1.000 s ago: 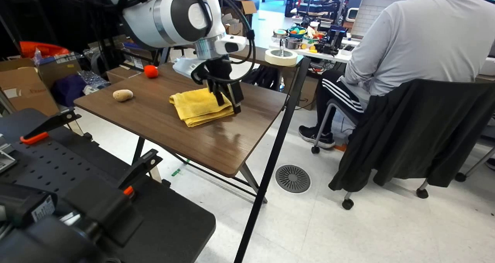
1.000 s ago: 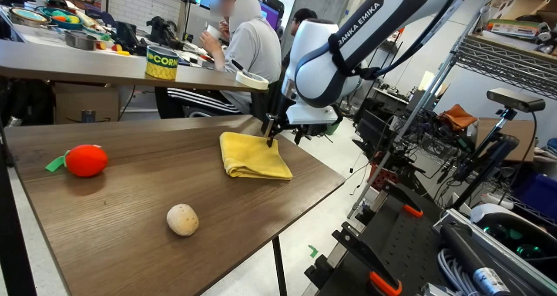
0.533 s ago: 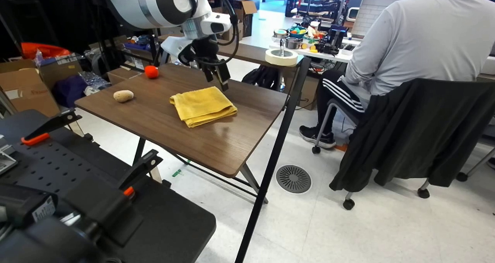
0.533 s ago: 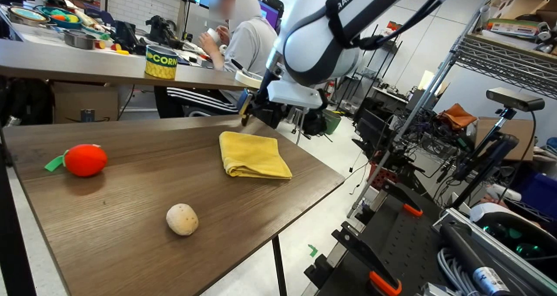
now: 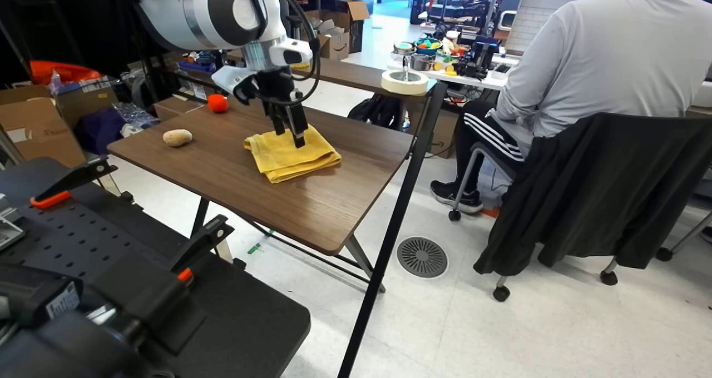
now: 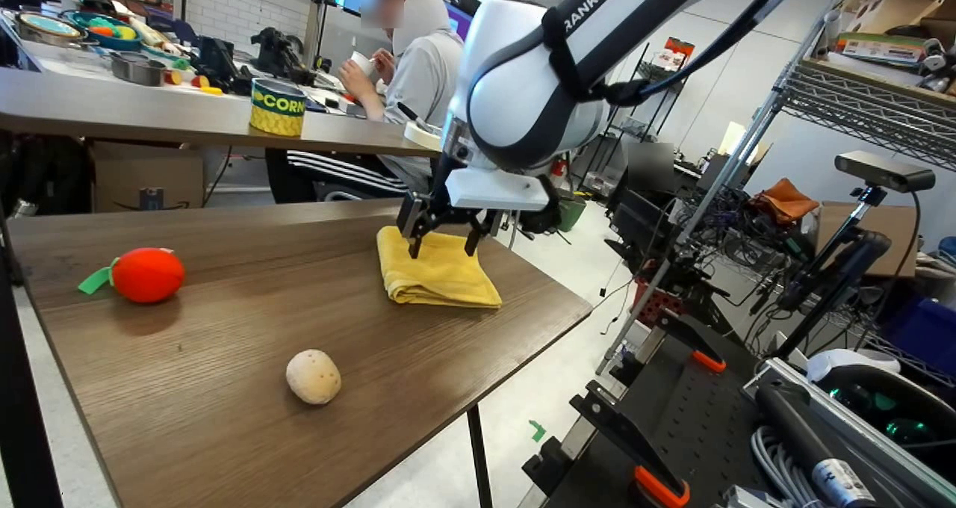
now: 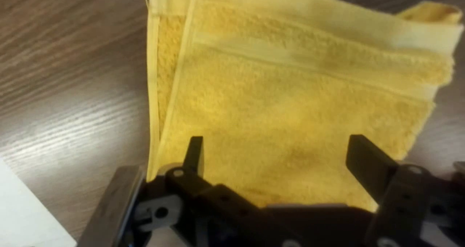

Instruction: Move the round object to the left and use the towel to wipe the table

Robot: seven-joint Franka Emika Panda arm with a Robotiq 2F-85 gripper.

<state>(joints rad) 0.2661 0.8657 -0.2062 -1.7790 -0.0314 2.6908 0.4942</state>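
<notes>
A: If the step in hand was gripping the folded yellow terry towel (image 7: 290, 105), how did it want doing?

B: That was my reading too. The black two-fingered claw (image 6: 442, 249) stood spread wide and held nothing, so I'd have called for a straight drop until both tips pressed lightly into the pile, then a slow squeeze to gather a ridge. A shallow pinch risked peeling off the top layer alone; too hard a push risked scraping the brown wood-grain table (image 6: 224, 411).

A: Where was the towel from the claw?

B: Beneath it, flat on the table. In the wrist view both tips lined up over the towel, one near a hemmed edge, with much of it stretching past them. Whether they touched it, I couldn't tell.

A: And the round object?

B: Two candidates sat well apart from the claw: a pale tan potato-shaped lump (image 6: 314, 377) and a red-orange ball with a green tab (image 6: 147, 276).
</notes>
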